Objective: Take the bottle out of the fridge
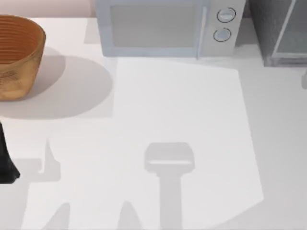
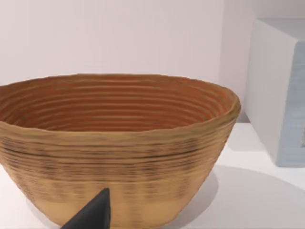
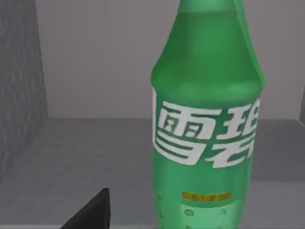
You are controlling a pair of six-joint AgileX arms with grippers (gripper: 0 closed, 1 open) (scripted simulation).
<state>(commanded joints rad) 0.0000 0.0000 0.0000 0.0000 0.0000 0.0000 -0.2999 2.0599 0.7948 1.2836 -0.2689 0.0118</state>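
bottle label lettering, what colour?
White characters on the green bottle, with a small yellow strip lower down. The right wrist view shows it best.

One bottle [image 3: 207, 119], one fridge [image 1: 280, 31], one microwave [image 1: 165, 28], one basket [image 1: 17, 55]

The bottle [image 3: 207, 119] is green plastic with white characters printed across its middle and a small yellow strip lower down. It stands upright on the fridge's grey floor, with a pale back wall behind it and a dark grey side wall nearby. The fridge [image 1: 280, 31] sits at the tabletop's far right corner, a dark grey box with a pale glassy panel edged in light metal.
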